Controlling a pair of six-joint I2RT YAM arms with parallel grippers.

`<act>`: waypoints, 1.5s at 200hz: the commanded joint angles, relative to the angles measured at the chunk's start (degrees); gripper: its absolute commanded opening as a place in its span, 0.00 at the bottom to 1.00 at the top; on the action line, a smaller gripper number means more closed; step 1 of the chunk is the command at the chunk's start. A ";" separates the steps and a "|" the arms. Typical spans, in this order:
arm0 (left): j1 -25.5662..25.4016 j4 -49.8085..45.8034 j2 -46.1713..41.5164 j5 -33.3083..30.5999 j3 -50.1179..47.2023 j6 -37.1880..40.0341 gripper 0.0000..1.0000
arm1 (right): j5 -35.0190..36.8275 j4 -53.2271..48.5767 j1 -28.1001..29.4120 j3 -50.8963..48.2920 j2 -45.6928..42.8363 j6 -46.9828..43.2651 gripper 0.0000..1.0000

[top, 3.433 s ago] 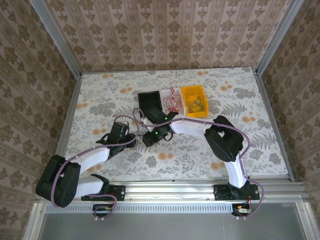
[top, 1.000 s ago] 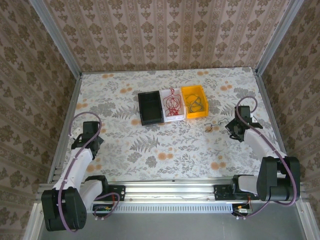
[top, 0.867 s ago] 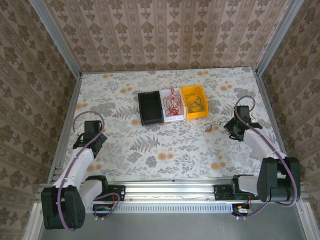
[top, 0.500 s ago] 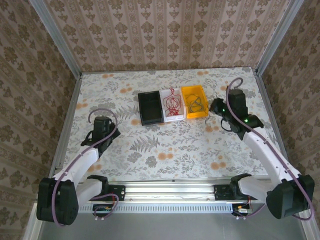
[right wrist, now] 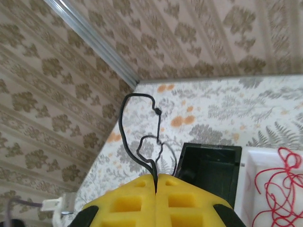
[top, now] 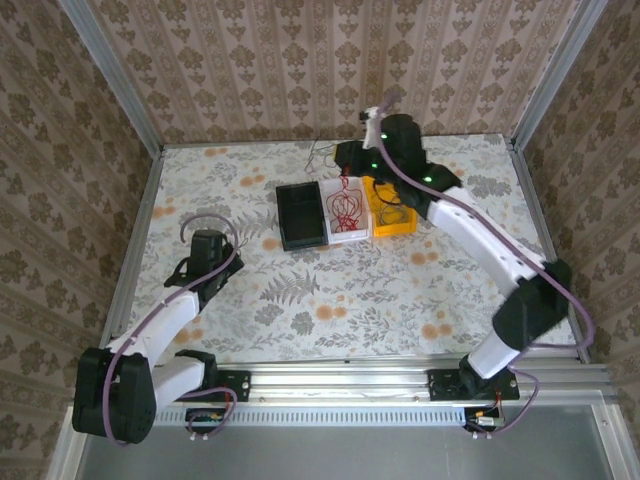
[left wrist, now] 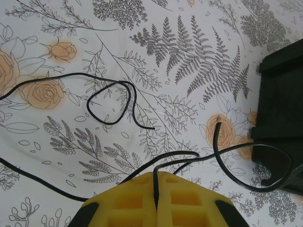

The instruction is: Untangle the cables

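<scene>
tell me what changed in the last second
The right gripper swung from the right side of the floral table to its far edge, lifting the thin dark cable it pinches. The left gripper, shut on a black cable, edged inward. The black plastic bin, white bin, yellow bin and red cable stayed.

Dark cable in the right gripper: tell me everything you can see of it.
The dark cable is a thin, black, floppy wire, pinched between the shut yellow jaws of the right gripper. From there it rises in an uneven open loop with a small kink near the top. It stands free in the air near the far edge of the table, touching nothing else visible.
</scene>
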 commanded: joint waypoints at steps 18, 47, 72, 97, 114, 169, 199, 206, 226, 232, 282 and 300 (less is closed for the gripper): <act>-0.83 -2.31 -1.56 -0.72 0.74 -1.83 0.00 | -3.55 -1.65 2.49 7.15 11.91 -2.60 0.03; -1.09 -2.95 -2.12 -0.75 0.73 -1.44 0.00 | -4.32 -2.54 3.63 7.90 17.62 -2.61 0.04; -1.26 -2.97 -2.49 -0.63 1.53 -0.07 0.00 | -4.39 -3.37 4.68 8.11 21.16 -2.60 0.09; -1.27 -4.50 -2.74 -1.15 4.20 3.00 0.00 | -4.52 -4.23 5.06 8.99 22.42 -1.68 0.41; -1.27 -5.55 -3.18 -1.16 6.72 5.17 0.00 | -3.34 -2.92 5.08 7.47 20.52 -0.94 0.49; -1.60 -7.99 -5.08 1.73 17.14 11.23 0.00 | 4.88 1.14 3.73 -5.35 7.72 -0.20 0.51; -3.45 -6.94 -5.42 1.83 23.50 15.14 0.00 | 6.39 2.98 2.80 -13.45 1.55 1.24 0.51; -3.93 -6.44 -5.25 1.44 24.98 15.63 0.00 | 6.82 3.10 2.63 -14.98 0.36 1.42 0.51; -5.45 -3.98 -3.61 0.81 29.07 16.71 0.00 | 7.84 3.52 2.15 -18.60 -2.25 2.12 0.51; -6.02 -3.24 -2.91 0.62 30.45 16.86 0.00 | 8.26 3.61 1.88 -19.79 -3.03 2.47 0.51; -13.09 3.60 5.63 -0.89 42.67 21.91 0.00 | 9.44 4.35 0.27 -23.90 -6.33 3.40 0.50; -15.51 5.95 8.66 -0.95 45.56 23.28 0.00 | 9.85 4.14 -0.08 -24.29 -6.93 3.45 0.50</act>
